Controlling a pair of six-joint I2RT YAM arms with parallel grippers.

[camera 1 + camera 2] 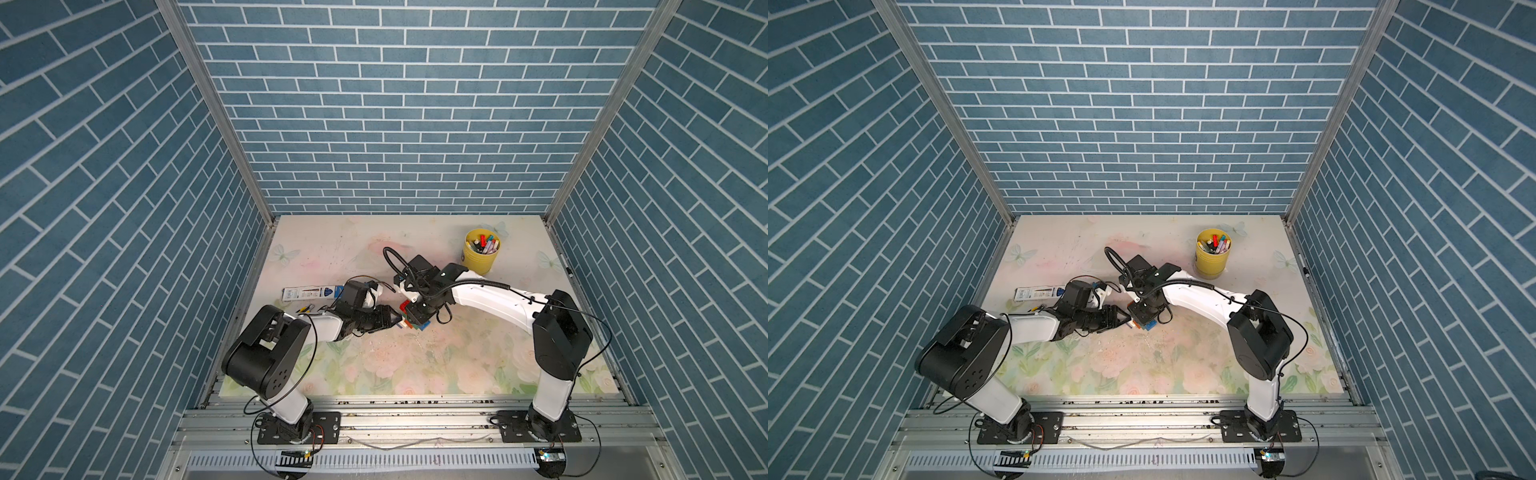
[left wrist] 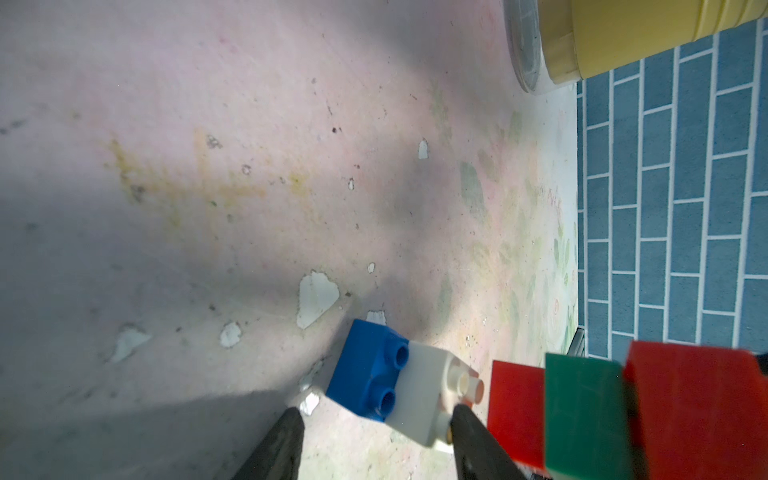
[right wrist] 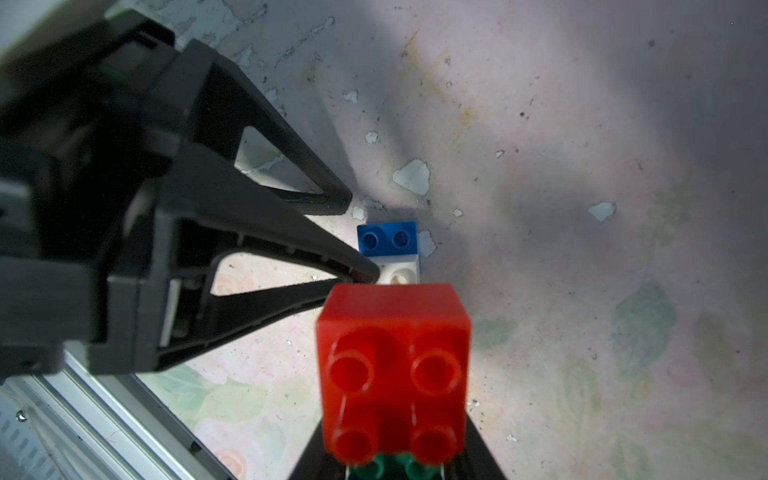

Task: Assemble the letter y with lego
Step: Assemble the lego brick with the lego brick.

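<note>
— Jaws first: what has the right gripper (image 3: pixel 395 461) got?

— It is clenched on the red-green-red stack (image 2: pixel 582 415), which looks lifted off the table (image 2: pixel 208 187).

— And the left gripper (image 2: pixel 374 413)?

— Its jaws straddle the joined blue brick (image 2: pixel 370 374) and white brick (image 2: pixel 428 390). One finger (image 2: pixel 469 436) touches the white. Whether the other bears on the blue I cannot tell, so it may be clamping or merely bracing.

— Why that pose?

— The white studs face the stack's flat red end, just beside it. I judge the left steadies one half so the right can press home. The letter y is in two pieces for now, near mid-table between the grippers.

— Anything close by?

— The yellow cup (image 1: pixel 480 257) of markers (image 1: pixel 484 243) stands well apart, and a flat packet (image 1: pixel 307 293) lies at the table's left edge. Neither looks in the way.
</note>
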